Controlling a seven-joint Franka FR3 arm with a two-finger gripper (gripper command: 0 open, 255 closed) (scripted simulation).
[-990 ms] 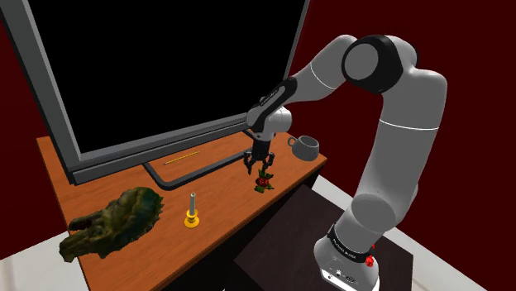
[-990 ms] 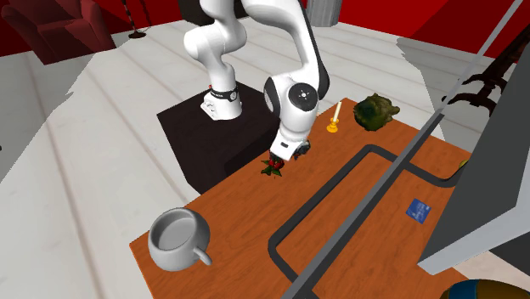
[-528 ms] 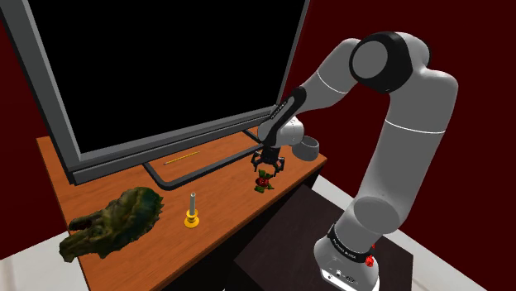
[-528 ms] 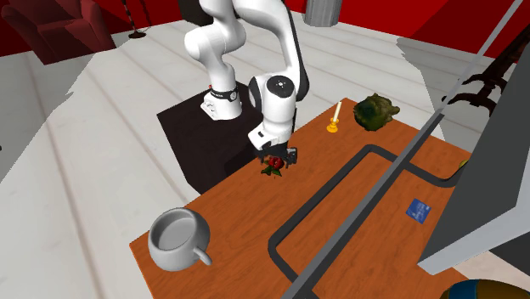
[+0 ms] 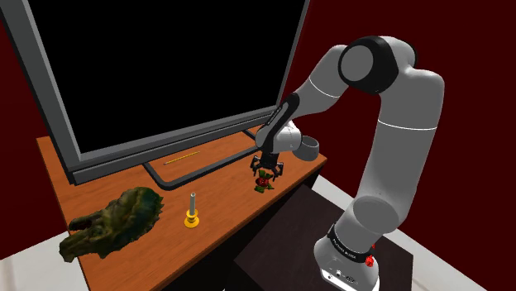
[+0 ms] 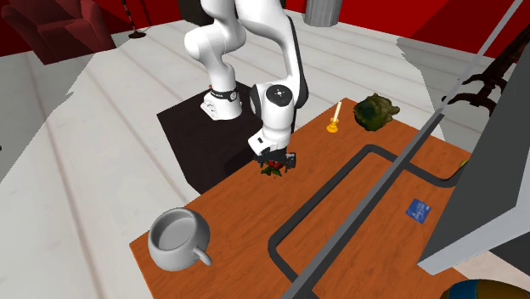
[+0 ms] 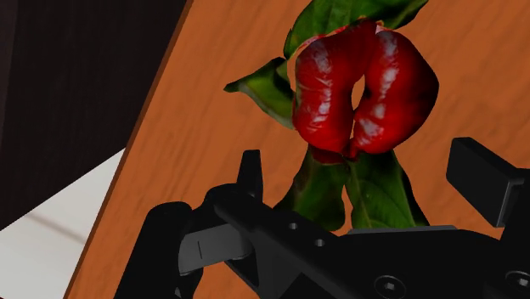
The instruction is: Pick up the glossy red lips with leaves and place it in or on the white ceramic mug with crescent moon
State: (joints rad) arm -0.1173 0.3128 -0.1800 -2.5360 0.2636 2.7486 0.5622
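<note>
The black end effector [image 5: 266,168] hung wide open just above the glossy red lips [image 5: 264,181], gripping nothing. The lips lay on their green leaves near the front edge of the wooden tabletop [image 5: 223,194]. From the wrist view the two fingers [image 7: 250,174] stood well apart on either side of the leaves, with the lips just beyond the fingertips. Whether a fingertip brushed a leaf could not be told.

From left to right, the shoulder view took in a green creature-head figure [image 5: 112,221] at the tabletop's near corner and a small yellow candle holder [image 5: 192,215] just beside it. Behind them stood a large black screen [image 5: 174,74] with a thin yellow stick [image 5: 182,158] lying under it. Next came the end effector over the lips and a pale mug [image 5: 308,149], partly hidden behind the wrist. The white arm [image 5: 397,124] rose from the dark stand [image 5: 273,260] at the lower right.

The second exterior view looked from the tabletop's other end and showed more. A red armchair [image 6: 64,30] stood on the pale floor at the upper left. The mug stood upright at the lower left, its open mouth and handle plain to see, well apart from the lips. A small blue card [image 6: 417,210] lay on the tabletop at the right, under the edge of the screen
</note>
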